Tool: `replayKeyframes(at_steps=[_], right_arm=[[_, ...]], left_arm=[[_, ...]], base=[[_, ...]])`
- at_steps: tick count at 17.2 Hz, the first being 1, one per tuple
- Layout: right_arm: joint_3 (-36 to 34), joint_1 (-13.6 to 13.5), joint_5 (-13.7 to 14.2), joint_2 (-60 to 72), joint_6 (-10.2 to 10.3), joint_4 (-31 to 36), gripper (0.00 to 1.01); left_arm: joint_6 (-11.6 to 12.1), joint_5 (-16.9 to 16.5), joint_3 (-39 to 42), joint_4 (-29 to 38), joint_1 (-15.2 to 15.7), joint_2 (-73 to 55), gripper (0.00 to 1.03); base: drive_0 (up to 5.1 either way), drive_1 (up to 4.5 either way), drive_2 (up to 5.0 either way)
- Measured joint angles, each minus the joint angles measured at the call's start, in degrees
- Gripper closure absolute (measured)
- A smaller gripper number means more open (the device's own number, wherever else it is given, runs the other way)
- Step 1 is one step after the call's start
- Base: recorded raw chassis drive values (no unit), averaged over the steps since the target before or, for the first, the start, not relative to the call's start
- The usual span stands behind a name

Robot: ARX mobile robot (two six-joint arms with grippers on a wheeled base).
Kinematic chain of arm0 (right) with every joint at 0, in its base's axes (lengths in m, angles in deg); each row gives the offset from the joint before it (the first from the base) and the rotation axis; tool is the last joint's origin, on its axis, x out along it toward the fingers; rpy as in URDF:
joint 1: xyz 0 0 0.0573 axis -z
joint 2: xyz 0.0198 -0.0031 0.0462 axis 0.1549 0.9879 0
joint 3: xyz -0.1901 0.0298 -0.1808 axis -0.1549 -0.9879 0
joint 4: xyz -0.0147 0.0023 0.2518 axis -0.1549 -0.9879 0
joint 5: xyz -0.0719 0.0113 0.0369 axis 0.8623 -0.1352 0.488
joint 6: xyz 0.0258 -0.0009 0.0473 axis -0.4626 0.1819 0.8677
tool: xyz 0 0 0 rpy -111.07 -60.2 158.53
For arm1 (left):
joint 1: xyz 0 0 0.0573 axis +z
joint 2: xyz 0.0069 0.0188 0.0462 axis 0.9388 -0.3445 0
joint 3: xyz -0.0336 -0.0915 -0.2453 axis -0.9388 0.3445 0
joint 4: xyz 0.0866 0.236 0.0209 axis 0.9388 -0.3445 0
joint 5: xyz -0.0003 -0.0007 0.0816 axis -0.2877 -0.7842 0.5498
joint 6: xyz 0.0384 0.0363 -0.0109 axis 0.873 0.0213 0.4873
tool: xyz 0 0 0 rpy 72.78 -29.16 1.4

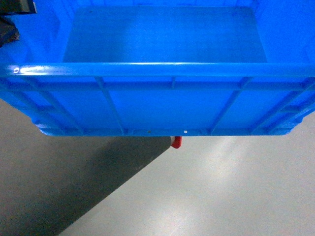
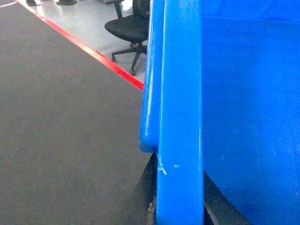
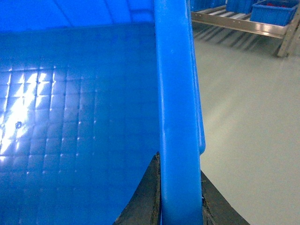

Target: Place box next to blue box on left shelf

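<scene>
In the head view we see the large bright-blue rectangular plastic crate (image 1: 162,93) filling the upper frame, its thick rolled rim level, its smooth inside bare, and vertical and diagonal ribs running down its near wall; it hangs clear above the pale grey floor (image 1: 231,191), which lies below the crate along with a dark grey surface and a small red piece (image 1: 176,142) just under the crate's bottom edge. In the left wrist view our left gripper (image 2: 180,213) pinches the crate's rim, one dark finger (image 2: 143,197) on the outer side and one on the inner side; beyond the crate, a red stripe (image 2: 93,54) runs along the edge of the dark grey surface, with a black office chair (image 2: 129,30) farther off. In the right wrist view our right gripper (image 3: 180,204) likewise clamps the crate's rim between two dark fingers (image 3: 140,201); far beyond the crate stands a brushed-steel roller rack (image 3: 234,21) carrying a smaller blue bin (image 3: 274,11).
</scene>
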State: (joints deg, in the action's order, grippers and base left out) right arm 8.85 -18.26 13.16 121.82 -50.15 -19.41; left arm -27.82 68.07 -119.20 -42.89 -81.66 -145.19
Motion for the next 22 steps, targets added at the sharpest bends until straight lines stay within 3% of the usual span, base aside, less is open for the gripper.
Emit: replayKeyframes(at_steps=[22], right_arm=[[-0.02, 0.02, 0.00, 0.00, -0.02, -0.02, 0.92]], left_arm=[[0.00, 0.00, 0.00, 0.00, 0.00, 0.00, 0.95]], base=[[-1.6, -1.59, -1.6]])
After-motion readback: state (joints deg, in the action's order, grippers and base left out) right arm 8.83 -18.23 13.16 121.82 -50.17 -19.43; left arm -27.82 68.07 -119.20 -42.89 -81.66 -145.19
